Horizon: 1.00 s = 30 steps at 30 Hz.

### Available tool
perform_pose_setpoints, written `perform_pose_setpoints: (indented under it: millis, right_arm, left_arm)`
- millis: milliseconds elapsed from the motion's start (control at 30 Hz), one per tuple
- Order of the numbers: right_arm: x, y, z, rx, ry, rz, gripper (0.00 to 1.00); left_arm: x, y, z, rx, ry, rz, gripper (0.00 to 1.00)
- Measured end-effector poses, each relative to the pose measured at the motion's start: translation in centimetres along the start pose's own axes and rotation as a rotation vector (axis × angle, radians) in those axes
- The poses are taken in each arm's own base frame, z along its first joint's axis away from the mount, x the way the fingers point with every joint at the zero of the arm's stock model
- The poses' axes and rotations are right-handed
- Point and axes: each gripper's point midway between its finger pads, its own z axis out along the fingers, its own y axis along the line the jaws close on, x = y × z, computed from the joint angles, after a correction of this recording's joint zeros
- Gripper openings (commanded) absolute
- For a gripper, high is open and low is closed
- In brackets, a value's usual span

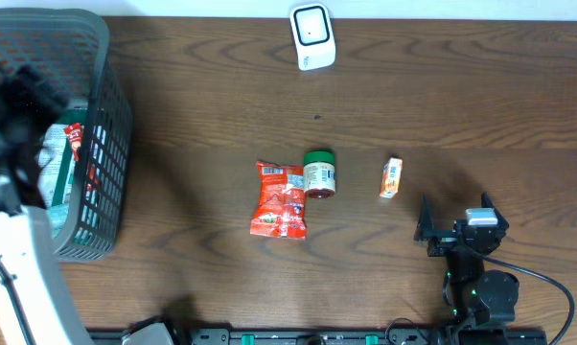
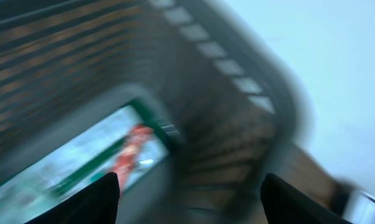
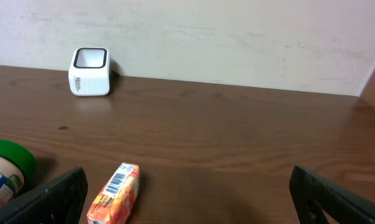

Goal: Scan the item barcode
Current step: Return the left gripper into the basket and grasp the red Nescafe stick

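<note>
Orange carton (image 1: pixel 391 178): lies flat on the bench (image 1: pixel 461 86) just right of centre, barcode end away from the right wrist camera, apart from everything else.
Jar (image 1: pixel 318 174): green lid, on its side at bench centre, at 9 o'clock from the carton.
Red packet (image 1: pixel 281 199): flat, at 8 o'clock from the jar, its top right corner touching or just beside the jar.
Scanner (image 1: pixel 311 36): white, at 12 o'clock on the far edge, well apart from the three items.
Right end effector (image 3: pixel 187 208): at 5 o'clock from the carton, fingers spread wide, holding nothing.
Basket (image 1: pixel 106 125): dark mesh, at 9 o'clock on the bench's left end.
Green-and-white packet (image 1: pixel 63 158): inside the basket, on its floor.
Left end effector (image 2: pixel 190 205): above the basket; view blurred, fingertips wide apart, nothing between them.
</note>
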Motion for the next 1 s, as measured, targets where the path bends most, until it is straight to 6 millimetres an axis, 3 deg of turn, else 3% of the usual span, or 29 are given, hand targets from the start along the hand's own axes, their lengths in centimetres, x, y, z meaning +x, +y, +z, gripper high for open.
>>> perform_pose_setpoints:
  millis: [167, 267, 433, 600, 667, 767, 833, 1000]
  right_arm:
    - [0.0, 0.0, 0.0, 0.0, 0.0, 0.0, 0.99]
    - [0.0, 0.0, 0.0, 0.0, 0.0, 0.0, 0.99]
    - [0.0, 0.0, 0.0, 0.0, 0.0, 0.0, 0.99]
    - [0.0, 0.0, 0.0, 0.0, 0.0, 0.0, 0.99]
    - [0.0, 0.0, 0.0, 0.0, 0.0, 0.0, 0.99]
    - [0.0, 0.0, 0.0, 0.0, 0.0, 0.0, 0.99]
    - [0.0, 0.0, 0.0, 0.0, 0.0, 0.0, 0.99]
    - [0.0, 0.0, 0.0, 0.0, 0.0, 0.0, 0.99]
  left_arm:
    - [1.7, 6.3, 5.4, -0.179, 0.143, -0.072, 0.79]
    - [3.8, 7.7, 9.5, -0.218, 0.244, -0.038, 0.79]
    - [8.9, 9.6, 15.6, -0.23, 0.445, 0.011, 0.77]
    - [13.1, 11.4, 19.2, -0.253, 0.576, 0.018, 0.76]
    - [14.5, 12.0, 20.2, -0.26, 0.619, 0.019, 0.68]
    - [16.4, 12.9, 21.4, -0.276, 0.672, 0.023, 0.27]
    - [16.3, 13.1, 21.5, -0.277, 0.669, 0.02, 0.1]
    - [16.3, 11.6, 21.5, -0.199, 0.681, -0.01, 0.07]
